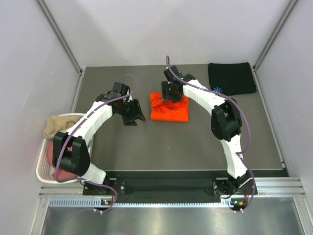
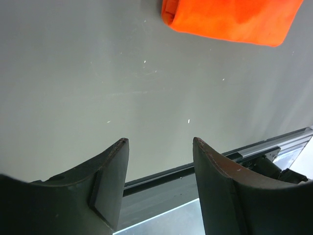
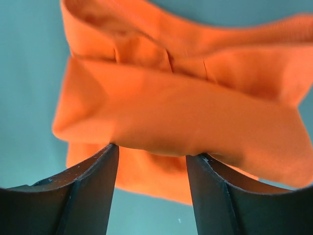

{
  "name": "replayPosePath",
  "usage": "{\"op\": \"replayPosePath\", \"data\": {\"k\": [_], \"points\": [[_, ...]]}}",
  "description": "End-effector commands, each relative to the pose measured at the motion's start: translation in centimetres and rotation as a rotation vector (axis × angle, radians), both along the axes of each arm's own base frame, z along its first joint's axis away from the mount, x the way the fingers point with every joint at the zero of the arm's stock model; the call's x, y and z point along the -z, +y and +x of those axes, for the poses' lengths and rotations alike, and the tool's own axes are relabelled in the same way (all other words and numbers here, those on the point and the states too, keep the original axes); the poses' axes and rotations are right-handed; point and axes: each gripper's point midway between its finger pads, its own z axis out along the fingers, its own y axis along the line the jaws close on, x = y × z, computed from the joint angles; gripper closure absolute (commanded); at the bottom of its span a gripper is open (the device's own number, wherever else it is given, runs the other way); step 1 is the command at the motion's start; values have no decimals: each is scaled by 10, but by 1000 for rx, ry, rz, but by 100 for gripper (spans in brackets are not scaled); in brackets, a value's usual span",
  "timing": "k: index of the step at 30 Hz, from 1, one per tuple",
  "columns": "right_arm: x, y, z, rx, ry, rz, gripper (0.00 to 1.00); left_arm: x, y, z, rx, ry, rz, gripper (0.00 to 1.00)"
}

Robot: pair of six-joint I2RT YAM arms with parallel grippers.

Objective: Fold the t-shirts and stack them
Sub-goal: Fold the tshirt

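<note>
The bright orange t-shirt lies folded in a rough square at the table's middle. My right gripper is at its far edge, jaws open; in the right wrist view the gripper has both fingertips touching a thick fold of the orange shirt. My left gripper hovers just left of the shirt, open and empty; the orange shirt shows beyond it. A black t-shirt with a light-blue starburst lies folded at the back right.
A white slotted basket stands off the table's left edge, holding a tan shirt and a dusty pink one. The metal rail runs along the table's near edge. White walls enclose the table.
</note>
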Motion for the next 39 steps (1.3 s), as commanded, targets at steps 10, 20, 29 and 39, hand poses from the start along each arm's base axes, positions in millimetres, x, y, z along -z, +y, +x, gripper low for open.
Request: {"op": "replayPosePath", "data": {"k": [10,20,29,39], "points": [[-22,-21,96,86,-144,36,36,-20,-19,1,88,-68,-86,36],[-58,-45,60,5,-172,33,30,-30,-68,52,116,-141,-200,36],[-53,-25,49,-93,-102,285,73,-10,-114,136,115,-193,-331,53],[-5,-29,68,-59,-17,562,88,38,-106,209,26,-204,-386,66]]}}
